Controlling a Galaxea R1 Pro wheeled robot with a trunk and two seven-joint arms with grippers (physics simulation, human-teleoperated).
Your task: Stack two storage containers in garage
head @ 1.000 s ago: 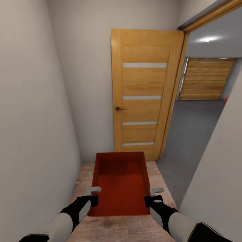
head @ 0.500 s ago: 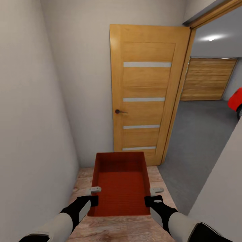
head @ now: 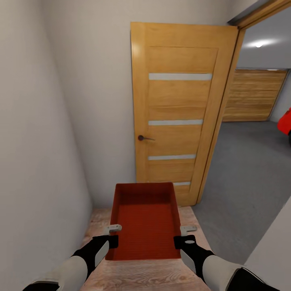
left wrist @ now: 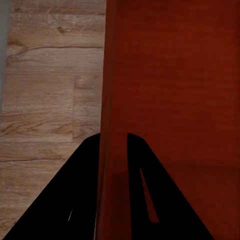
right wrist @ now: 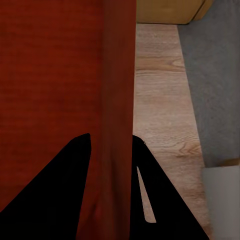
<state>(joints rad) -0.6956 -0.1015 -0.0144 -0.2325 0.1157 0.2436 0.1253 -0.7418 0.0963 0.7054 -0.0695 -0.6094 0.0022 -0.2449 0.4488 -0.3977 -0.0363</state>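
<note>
Door (head: 178,113) looms closer now, we rolled forward. Container (head: 146,220) long axis points at door; left end effector (head: 114,235), right end effector (head: 186,236) each pinching side wall. Garage floor (head: 246,169) right of door.

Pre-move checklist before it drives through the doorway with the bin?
1. Left gripper on the storage container: ok, jaws straddle its side wall in the left wrist view.
2. Right gripper on the opposite wall: ok, same straddle in the right wrist view.
3. Container level: ok, it looks level and sits square between the arms.
4. Wooden door open: ok, swung aside, opening free at its right.
5. Garage floor ahead: ok as far as seen; red car at the far right edge.
6. Second container: cannot tell.
</note>
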